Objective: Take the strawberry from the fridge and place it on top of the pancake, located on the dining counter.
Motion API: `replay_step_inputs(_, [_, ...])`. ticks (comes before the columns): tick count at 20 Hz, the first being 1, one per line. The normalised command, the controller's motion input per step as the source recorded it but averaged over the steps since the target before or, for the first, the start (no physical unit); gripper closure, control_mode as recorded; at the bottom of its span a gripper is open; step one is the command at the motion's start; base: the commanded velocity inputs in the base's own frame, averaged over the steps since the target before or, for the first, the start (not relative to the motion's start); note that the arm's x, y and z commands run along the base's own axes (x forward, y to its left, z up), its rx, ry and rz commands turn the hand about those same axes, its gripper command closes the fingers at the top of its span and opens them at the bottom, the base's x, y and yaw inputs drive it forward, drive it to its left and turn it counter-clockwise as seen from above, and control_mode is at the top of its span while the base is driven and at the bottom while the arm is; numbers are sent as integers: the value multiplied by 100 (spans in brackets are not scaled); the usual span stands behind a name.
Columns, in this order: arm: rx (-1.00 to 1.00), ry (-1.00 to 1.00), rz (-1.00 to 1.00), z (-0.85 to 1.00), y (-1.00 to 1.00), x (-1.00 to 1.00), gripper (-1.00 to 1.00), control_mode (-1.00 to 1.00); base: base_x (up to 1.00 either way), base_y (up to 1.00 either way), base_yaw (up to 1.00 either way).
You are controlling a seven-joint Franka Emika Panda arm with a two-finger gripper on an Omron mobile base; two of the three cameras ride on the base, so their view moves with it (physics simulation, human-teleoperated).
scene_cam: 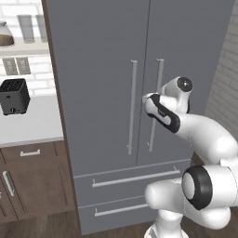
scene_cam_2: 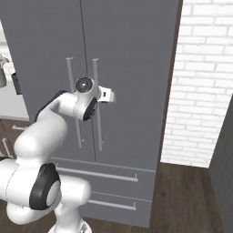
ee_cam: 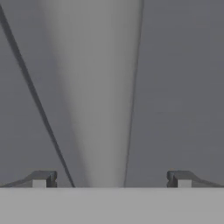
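Both doors: I see fridge (scene_cam: pixel 116 69) shut; strawberry not seen.
Gripper (ee_cam: pixel 111 179): jaws fully apart, straddling right door's bar handle (ee_cam: pixel 100 109), holding nothing; contact I can't tell.
Writing: none I can read.

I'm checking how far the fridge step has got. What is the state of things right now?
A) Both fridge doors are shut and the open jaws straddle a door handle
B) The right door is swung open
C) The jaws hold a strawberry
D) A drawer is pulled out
A: both doors of the fridge sit flush, and in the hand view the gripper has its jaws spread either side of a handle, not yet closed on it.
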Motion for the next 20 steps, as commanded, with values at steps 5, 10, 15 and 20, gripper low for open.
replay_step_inputs(5, [0, -3, 2, 0, 0, 24, -100, -100, 0, 0, 0])
replay_step_inputs(10, [0, -2, 1, 0, 0, 19, 100, -100, 0, 0, 0])
replay_step_inputs(15, [0, 7, -1, 0, -12, -28, 100, -100, 0, 0, 0])
replay_step_inputs(20, [5, 7, -4, -6, -56, -93, 100, -100, 0, 0, 0])
